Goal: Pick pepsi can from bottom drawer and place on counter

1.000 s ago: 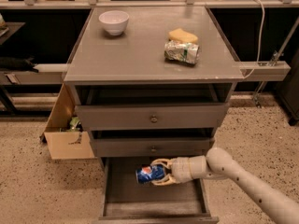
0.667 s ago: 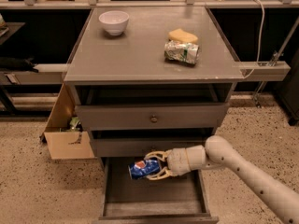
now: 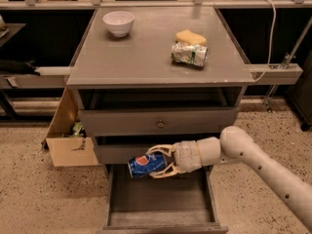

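Finding: my gripper (image 3: pixel 152 163) sat at lower centre of the frame, its two fingers clamped above and below the small blue pepsi can with the red-white-blue logo (image 3: pixel 141 165). The can lay on its side, long axis near horizontal and running left from my wrist, hanging clear of the open grey bottom drawer (image 3: pixel 161 201) and in front of the drawer face above it. The broad flat grey counter (image 3: pixel 146 57) lay well above, toward the upper frame, so the coming move was judged to be a lift up and over its front edge. Against the earlier frames, the can stood higher and slightly further left, no longer low in the drawer
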`<state>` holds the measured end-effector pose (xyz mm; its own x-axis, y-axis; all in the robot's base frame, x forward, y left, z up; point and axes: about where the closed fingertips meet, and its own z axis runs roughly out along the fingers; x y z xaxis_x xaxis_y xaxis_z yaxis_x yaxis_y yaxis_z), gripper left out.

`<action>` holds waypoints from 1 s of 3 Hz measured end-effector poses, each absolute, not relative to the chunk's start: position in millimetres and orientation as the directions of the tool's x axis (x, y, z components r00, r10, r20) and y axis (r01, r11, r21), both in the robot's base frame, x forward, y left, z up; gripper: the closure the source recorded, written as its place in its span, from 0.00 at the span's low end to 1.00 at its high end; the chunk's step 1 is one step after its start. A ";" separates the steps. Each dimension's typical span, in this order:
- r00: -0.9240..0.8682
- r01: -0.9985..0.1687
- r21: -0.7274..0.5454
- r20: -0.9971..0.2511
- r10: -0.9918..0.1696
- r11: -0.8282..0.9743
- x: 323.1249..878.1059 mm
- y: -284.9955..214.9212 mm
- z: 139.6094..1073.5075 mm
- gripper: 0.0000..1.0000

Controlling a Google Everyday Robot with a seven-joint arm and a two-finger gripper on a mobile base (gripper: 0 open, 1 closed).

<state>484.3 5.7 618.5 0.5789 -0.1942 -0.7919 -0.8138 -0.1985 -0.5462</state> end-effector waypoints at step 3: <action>0.653 -0.756 -0.647 -0.737 -0.172 -0.097 492.8 -2.3 714.1 1.00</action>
